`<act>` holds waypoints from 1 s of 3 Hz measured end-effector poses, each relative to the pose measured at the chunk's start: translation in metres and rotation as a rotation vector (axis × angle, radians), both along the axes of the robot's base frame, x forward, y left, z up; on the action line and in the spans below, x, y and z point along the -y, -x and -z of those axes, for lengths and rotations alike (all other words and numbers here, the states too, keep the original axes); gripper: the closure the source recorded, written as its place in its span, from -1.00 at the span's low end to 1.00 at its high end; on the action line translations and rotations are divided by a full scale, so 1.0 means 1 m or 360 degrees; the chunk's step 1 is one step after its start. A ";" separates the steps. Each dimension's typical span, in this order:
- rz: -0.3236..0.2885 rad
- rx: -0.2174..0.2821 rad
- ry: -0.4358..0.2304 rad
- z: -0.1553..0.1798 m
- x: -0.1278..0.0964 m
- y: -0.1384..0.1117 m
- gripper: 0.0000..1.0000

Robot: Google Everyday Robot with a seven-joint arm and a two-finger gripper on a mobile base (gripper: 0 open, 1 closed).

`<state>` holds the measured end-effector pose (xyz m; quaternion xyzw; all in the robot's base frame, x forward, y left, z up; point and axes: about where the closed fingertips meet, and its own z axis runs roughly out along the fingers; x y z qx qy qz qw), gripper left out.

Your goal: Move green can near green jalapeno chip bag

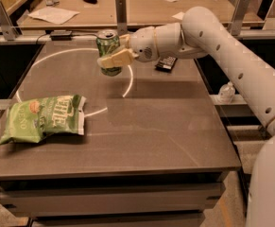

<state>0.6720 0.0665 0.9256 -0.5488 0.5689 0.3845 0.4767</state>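
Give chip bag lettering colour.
White, on crinkled light-green chip bag, camera view. Tool, table rear, clamps small green can.

The grey-brown surface (151, 126) carries the green jalapeno chip bag (42, 118), lying flat near its front left edge, and a small dark packet (166, 63) toward the back right. Over the back part, the gripper (112, 59) clasps the green can (107, 44).

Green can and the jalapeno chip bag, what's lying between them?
Nothing: the camera view shows only bare table between the green can, held in the gripper at the table's far side, and the green jalapeno chip bag.
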 end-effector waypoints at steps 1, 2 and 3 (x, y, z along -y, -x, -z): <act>-0.0048 0.0001 0.0009 0.005 -0.017 0.026 1.00; -0.0083 -0.0009 0.0027 0.013 -0.027 0.046 1.00; -0.0113 -0.0030 0.0046 0.020 -0.032 0.063 1.00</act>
